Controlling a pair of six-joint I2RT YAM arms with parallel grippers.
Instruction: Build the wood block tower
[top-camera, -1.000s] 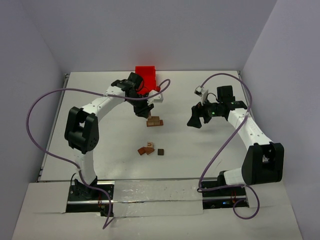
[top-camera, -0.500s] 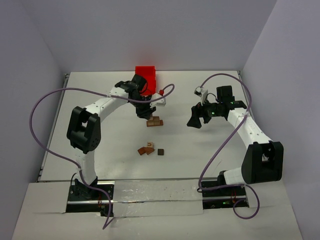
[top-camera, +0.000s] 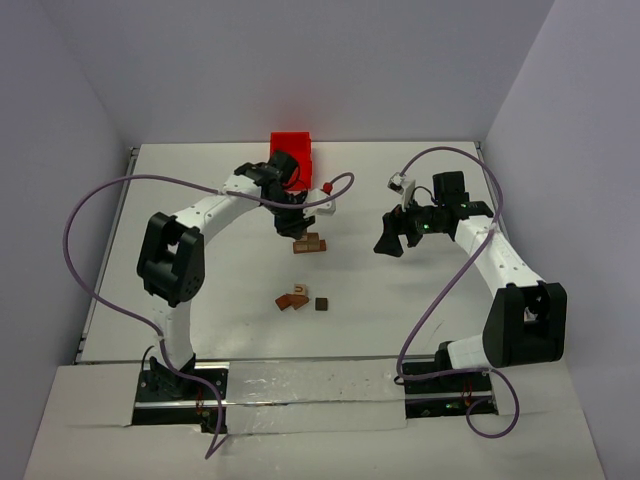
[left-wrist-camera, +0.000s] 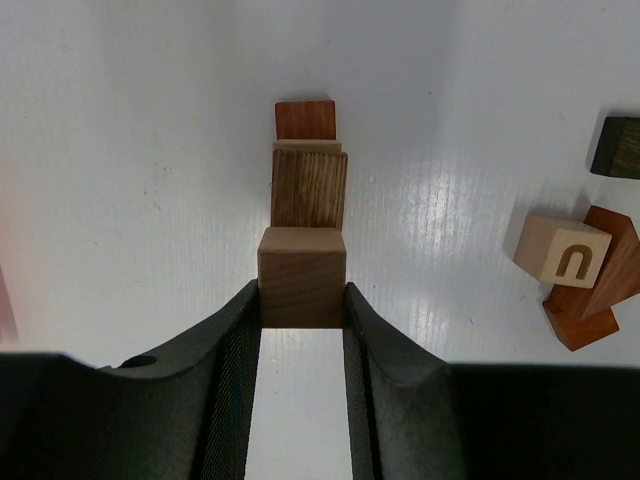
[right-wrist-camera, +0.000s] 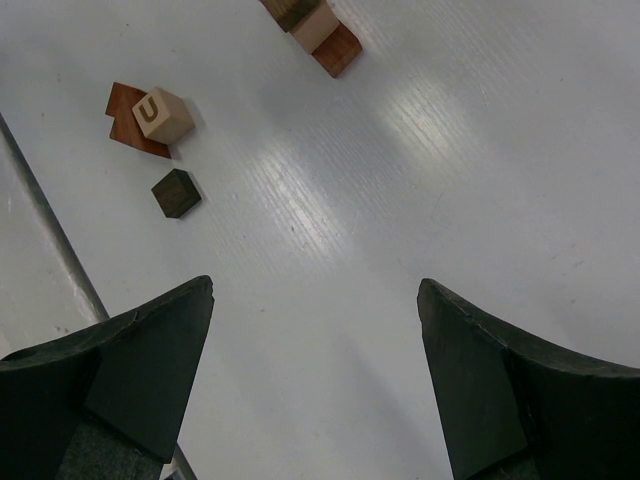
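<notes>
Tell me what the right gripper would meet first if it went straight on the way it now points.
Probably the bare table between the right gripper's open jaws. The dark cube and the U block lie to one side of that line, the tower farther on.

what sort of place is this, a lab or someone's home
Probably a robotics lab test cell: a white table boxed in by plain walls, a left arm and right arm bolted at its near edge, and small wood blocks and a red bin on it.

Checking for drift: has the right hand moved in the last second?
No. The right hand hangs open at the same spot, just as far to the right of the block stack.
</notes>
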